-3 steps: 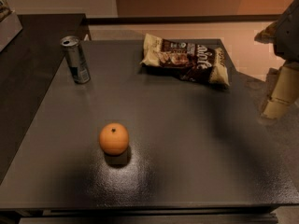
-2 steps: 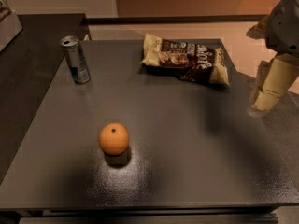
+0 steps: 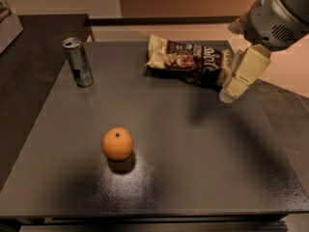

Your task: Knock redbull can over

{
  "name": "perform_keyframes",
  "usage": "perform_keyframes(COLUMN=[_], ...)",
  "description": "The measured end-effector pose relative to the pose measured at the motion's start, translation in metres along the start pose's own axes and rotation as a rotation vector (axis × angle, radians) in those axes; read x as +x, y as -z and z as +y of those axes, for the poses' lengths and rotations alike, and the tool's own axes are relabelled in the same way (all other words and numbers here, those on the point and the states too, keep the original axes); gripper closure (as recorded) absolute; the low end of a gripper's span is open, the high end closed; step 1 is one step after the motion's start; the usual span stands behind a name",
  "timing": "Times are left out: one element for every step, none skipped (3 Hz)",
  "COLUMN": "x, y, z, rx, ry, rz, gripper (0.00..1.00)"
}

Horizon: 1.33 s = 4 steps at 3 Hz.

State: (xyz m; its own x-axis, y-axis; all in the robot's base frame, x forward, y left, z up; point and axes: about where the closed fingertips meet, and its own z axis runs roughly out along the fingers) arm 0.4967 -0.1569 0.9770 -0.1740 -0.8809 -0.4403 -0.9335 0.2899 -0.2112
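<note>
The redbull can (image 3: pixel 78 62) stands upright near the far left corner of the dark table (image 3: pixel 193 158); it is slim and silver-grey with blue patches and a shiny top. My gripper (image 3: pixel 231 92) hangs at the right side above the table, just right of the chip bag, far from the can. Its cream-coloured fingers (image 3: pixel 244 74) point down and left.
An orange (image 3: pixel 118 143) sits in the middle front of the table. A chip bag (image 3: pixel 190 60) lies at the far centre-right. A second dark counter (image 3: pixel 29 57) adjoins on the left. The table's right edge drops to the floor (image 3: pixel 285 105).
My gripper and arm have moved left and further over the table, from its right edge to beside the chip bag. The can, orange and bag have not moved.
</note>
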Motion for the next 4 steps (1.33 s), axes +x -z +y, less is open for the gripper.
perform_keyframes(x=[-0.033,-0.071,-0.11,-0.147], y=[-0.021,-0.043,-0.062,-0.079], z=[-0.013,-0.025,-0.036,-0.038], rx=[0.035,0.067,0.075,0.065], ry=[-0.006,-0.01,-0.007,-0.003], rz=[-0.097,-0.195,-0.28,-0.342], gripper=[0.0,0.0,0.0,0.0])
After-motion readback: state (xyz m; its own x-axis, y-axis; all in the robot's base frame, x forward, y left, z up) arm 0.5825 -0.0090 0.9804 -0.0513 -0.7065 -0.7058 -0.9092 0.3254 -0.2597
